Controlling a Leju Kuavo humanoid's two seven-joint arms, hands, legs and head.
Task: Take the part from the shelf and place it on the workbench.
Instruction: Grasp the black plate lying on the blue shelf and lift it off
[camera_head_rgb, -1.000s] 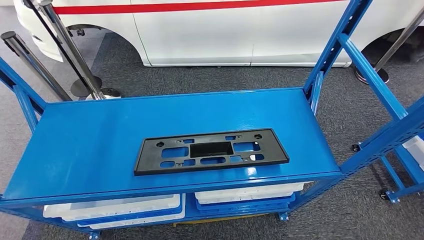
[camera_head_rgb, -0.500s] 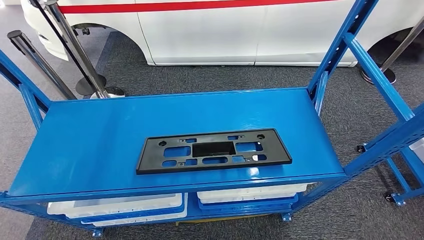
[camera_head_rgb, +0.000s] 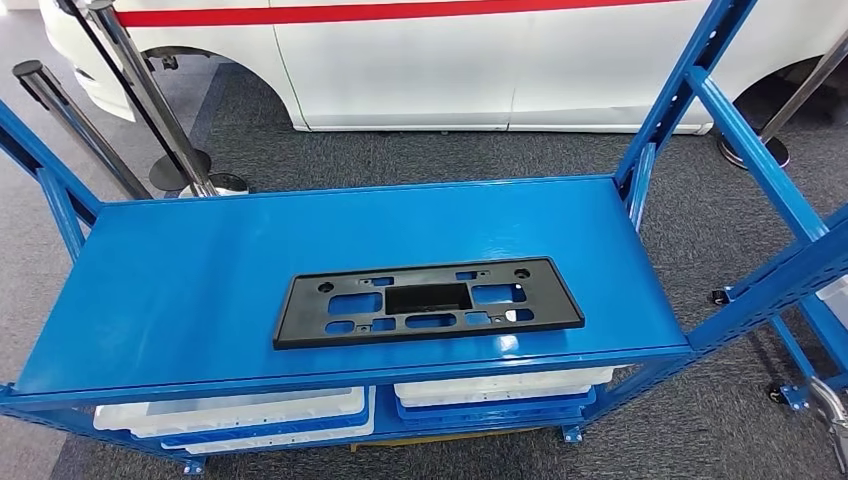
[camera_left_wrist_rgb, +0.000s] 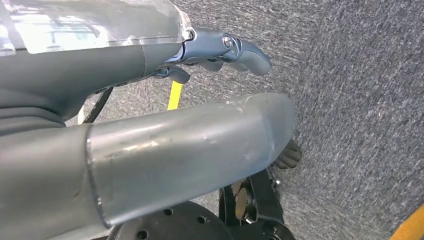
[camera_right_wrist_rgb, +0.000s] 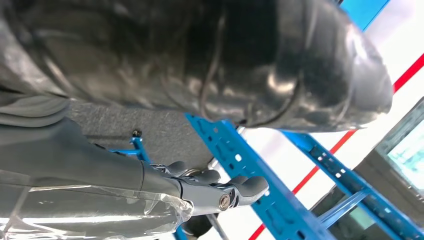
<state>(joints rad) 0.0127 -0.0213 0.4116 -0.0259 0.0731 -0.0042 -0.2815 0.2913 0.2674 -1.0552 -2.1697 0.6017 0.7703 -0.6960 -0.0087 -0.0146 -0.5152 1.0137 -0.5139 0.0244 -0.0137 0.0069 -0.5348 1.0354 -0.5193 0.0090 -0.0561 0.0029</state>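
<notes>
On the blue shelf's (camera_head_rgb: 180, 290) top deck, the black part (camera_head_rgb: 428, 300) is lying flat near the front edge, just where it was half a second ago, with nothing touching it. What is differing is small: the whole scene is barely shifting now, after a bigger shift of the camera a second back, and a silver piece of the robot's right arm (camera_head_rgb: 832, 410) is now poking in at the lower right corner, beside the shelf's right frame. Under the deck, white bins (camera_head_rgb: 230, 412) are sitting side by side on the lower level, some stacked over blue ones; what they are holding cannot be told from here. Behind the shelf, a white car (camera_head_rgb: 450, 60) with a red stripe is standing on the grey carpet (camera_head_rgb: 450, 155), and metal posts (camera_head_rgb: 150, 100) are rising at the back left. The left hand (camera_left_wrist_rgb: 220, 50) is hanging over the carpet, its fingers (camera_left_wrist_rgb: 250, 52) lightly curled and gripping nothing. The right hand (camera_right_wrist_rgb: 210, 190) is floating beside a blue upright (camera_right_wrist_rgb: 240, 170), fingers (camera_right_wrist_rgb: 247, 187) loosely bent and apart, holding nothing and touching nothing.
</notes>
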